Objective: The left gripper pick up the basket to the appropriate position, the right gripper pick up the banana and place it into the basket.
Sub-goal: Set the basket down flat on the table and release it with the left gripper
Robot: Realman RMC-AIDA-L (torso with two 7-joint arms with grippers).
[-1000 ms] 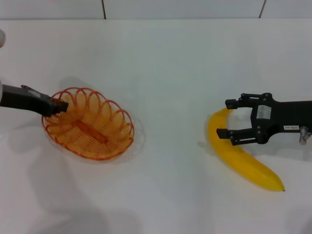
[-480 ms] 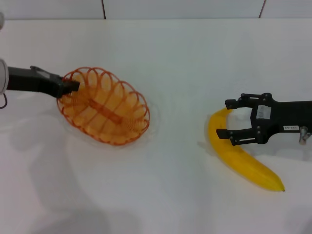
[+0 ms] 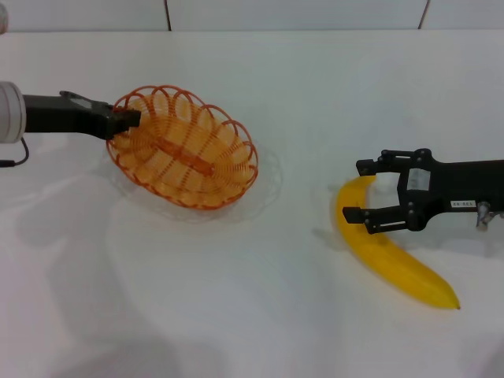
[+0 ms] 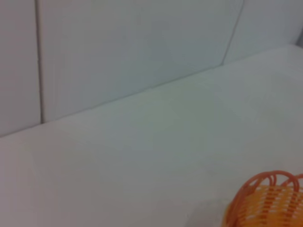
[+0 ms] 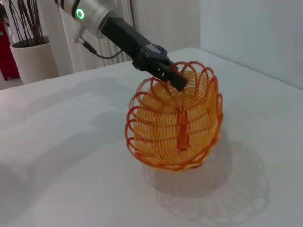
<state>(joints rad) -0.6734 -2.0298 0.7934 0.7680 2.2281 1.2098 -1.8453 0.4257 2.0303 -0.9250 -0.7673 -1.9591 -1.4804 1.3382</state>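
Note:
The orange wire basket (image 3: 186, 150) hangs above the white table (image 3: 260, 315), left of centre, tilted. My left gripper (image 3: 126, 120) is shut on the basket's left rim. The right wrist view shows that gripper (image 5: 173, 78) clamped on the rim of the basket (image 5: 177, 125), with a shadow under it. A corner of the basket shows in the left wrist view (image 4: 267, 201). The yellow banana (image 3: 390, 256) lies on the table at the right. My right gripper (image 3: 355, 190) is open, its fingers on either side of the banana's upper end.
A tiled wall (image 3: 291, 14) runs along the table's far edge. A potted plant (image 5: 28, 52) stands beyond the table in the right wrist view.
My left gripper has lifted the basket and carried it up and to the right, towards the table's middle. The right gripper has shifted slightly left over the banana.

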